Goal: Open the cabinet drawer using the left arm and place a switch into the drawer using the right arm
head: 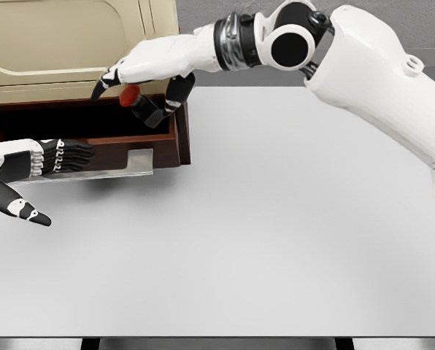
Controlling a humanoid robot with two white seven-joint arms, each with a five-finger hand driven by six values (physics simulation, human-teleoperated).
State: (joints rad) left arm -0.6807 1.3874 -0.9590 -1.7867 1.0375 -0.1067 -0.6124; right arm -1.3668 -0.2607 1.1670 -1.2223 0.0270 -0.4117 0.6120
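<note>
The switch (139, 106), a small dark block with a red cap, looks light, rigid and a bit slick, so pinching its flat sides seems right, and the right hand (141, 73) has it clamped over the open drawer (179, 135) while the left hand (28, 164) rests flat-fingered, holding nothing.

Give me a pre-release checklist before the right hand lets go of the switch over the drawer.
1. Drawer pulled open: ok, its dark inside shows.
2. Switch held by the right hand: ok, fingers wrap it, red end up.
3. Switch above the drawer opening, not the table: ok, it hangs over the drawer's right part.
4. Switch low enough for a gentle drop: cannot tell from this single view.
5. Left hand out of the drop path: ok, it lies at the drawer front, left of the switch.
6. Landing spot free: cannot tell, the inside is dark.
</note>
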